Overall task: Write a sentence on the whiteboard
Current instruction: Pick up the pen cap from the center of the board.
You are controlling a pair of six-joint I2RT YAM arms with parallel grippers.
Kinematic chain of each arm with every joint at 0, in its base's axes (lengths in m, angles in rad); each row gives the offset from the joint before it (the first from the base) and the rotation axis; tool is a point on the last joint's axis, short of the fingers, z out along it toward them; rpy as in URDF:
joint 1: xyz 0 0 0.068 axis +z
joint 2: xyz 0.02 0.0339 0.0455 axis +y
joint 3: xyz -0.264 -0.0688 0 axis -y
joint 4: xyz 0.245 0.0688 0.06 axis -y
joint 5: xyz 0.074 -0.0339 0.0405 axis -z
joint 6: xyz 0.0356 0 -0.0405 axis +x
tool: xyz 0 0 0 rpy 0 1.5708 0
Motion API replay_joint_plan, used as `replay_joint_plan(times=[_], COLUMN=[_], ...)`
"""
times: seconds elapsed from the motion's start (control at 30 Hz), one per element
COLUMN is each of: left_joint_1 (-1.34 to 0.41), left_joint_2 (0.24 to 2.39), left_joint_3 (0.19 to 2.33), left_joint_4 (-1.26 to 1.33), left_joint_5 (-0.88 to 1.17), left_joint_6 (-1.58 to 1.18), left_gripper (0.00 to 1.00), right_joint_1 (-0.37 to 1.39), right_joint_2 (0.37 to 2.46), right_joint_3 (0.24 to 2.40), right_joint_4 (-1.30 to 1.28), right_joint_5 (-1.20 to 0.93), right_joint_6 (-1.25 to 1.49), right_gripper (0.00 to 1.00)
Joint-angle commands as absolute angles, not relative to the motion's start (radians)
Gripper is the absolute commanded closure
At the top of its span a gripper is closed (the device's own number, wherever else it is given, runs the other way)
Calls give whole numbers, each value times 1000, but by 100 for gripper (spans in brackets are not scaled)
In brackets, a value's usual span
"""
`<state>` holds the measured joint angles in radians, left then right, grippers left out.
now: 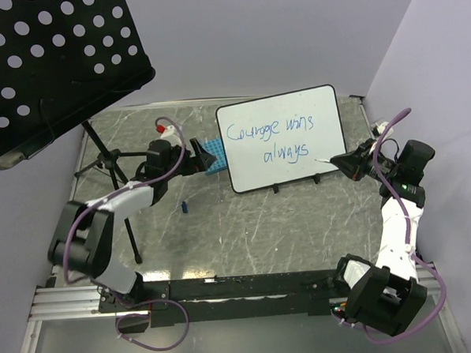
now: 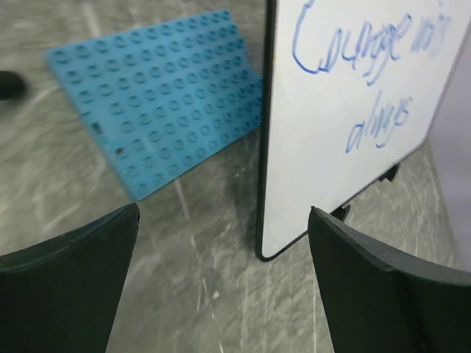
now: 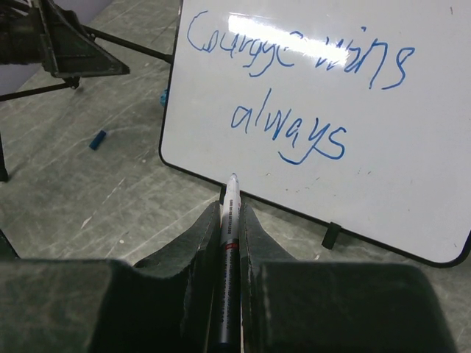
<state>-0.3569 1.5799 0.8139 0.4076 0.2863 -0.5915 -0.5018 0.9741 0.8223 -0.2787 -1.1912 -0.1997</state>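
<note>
Blue sentence [image 1: 269,131], white whiteboard [image 1: 327,112]

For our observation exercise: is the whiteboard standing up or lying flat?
Standing: the whiteboard rests on small black feet under its lower edge, its written face showing.

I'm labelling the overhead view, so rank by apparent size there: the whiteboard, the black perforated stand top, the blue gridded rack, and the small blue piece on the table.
1. black perforated stand top, though it may just be nearer the camera
2. whiteboard
3. blue gridded rack
4. small blue piece
</note>
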Motion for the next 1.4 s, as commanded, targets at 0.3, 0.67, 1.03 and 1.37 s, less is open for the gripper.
replay_joint_plan(times=[0.3, 0.67, 1.03, 1.37], left_joint_1=[-469, -549, -603, -643], left_joint_2=[1333, 1525, 1661, 1787], left_joint_3=[755, 845, 951, 974], left_joint_4=[-293, -451, -534, -569], left_joint_5=[-151, -339, -417, -407], left_joint_6=[-633, -732, -721, -657], left_gripper=[10, 54, 63, 82], right_joint_1=[-512, -517, -523, -525], right_joint_2=[931, 933, 937, 936], right_joint_3=[811, 810, 808, 807], right_joint_4=[-258, -261, -261, -261], right_joint_5=[-1249, -1259, -1266, -1275], right_joint_6=[-213, -215, -218, -216], right_gripper=[100, 100, 100, 100])
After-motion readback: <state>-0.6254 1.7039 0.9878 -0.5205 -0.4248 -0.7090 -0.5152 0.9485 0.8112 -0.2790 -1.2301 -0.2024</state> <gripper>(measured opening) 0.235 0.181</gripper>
